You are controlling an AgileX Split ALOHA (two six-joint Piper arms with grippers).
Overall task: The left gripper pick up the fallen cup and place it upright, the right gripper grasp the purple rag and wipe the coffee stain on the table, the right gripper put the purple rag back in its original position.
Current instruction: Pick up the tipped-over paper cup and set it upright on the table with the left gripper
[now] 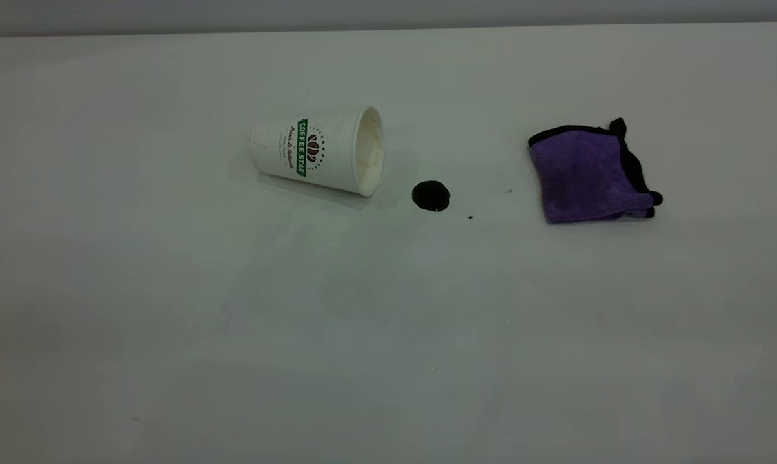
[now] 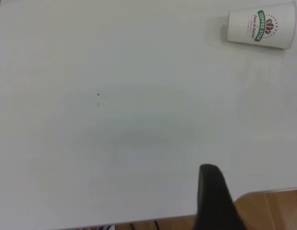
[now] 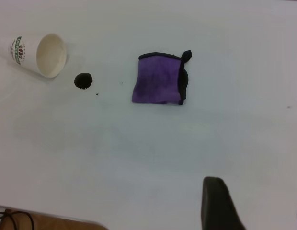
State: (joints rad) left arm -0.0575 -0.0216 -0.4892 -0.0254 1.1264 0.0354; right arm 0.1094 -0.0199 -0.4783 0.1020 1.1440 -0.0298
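The fallen cup (image 1: 317, 149) lies on its side on the white table (image 1: 233, 322), its mouth towards the coffee stain (image 1: 431, 196) just beside it. The purple rag (image 1: 588, 173) lies folded to the right of the stain. Neither gripper shows in the exterior view. In the left wrist view, one black finger (image 2: 213, 196) of my left gripper (image 2: 258, 199) hangs over the table's near edge, far from the cup (image 2: 261, 25), with nothing in it. My right gripper (image 3: 260, 203) is open and empty, well short of the rag (image 3: 158, 85), stain (image 3: 83, 80) and cup (image 3: 40, 53).
A few tiny dark specks (image 1: 470, 217) lie near the stain. The table's near edge and brown floor (image 2: 273, 211) show in the left wrist view. A black cable (image 3: 14, 221) lies by the table's near edge in the right wrist view.
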